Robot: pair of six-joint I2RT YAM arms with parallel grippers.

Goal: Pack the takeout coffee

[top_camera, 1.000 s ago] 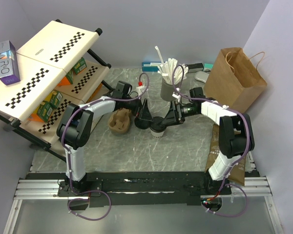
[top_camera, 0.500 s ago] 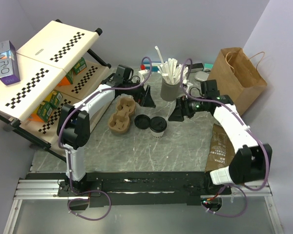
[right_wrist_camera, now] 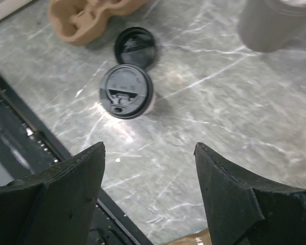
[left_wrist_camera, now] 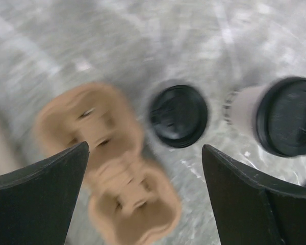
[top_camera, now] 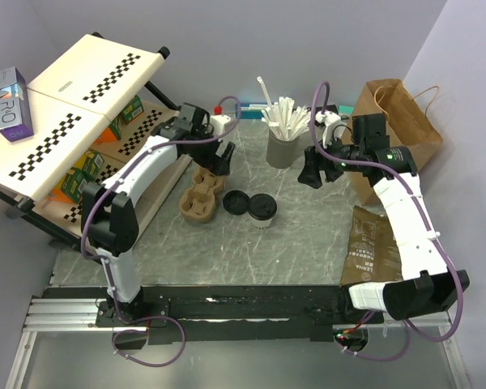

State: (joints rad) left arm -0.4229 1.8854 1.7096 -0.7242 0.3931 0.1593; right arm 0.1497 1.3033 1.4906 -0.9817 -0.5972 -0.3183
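Observation:
The takeout coffee is a small white paper cup with a black lid on top, standing upright mid-table; it also shows in the right wrist view and the left wrist view. A second black lid lies flat just left of it. My left gripper hangs open and empty above the brown pulp carrier, well behind the cup. My right gripper is open and empty, raised behind and to the right of the cup. In the wrist views, the left gripper and the right gripper hold nothing.
A dark grey cup of white sticks stands between the two grippers at the back. A brown paper bag stands at the back right, with a flat brown packet in front of it. A tilted shelf rack fills the left side.
Both grippers were close around the cup a second ago and have drawn away, the left toward the back left, the right up and toward the back right. The lidded cup stays put.

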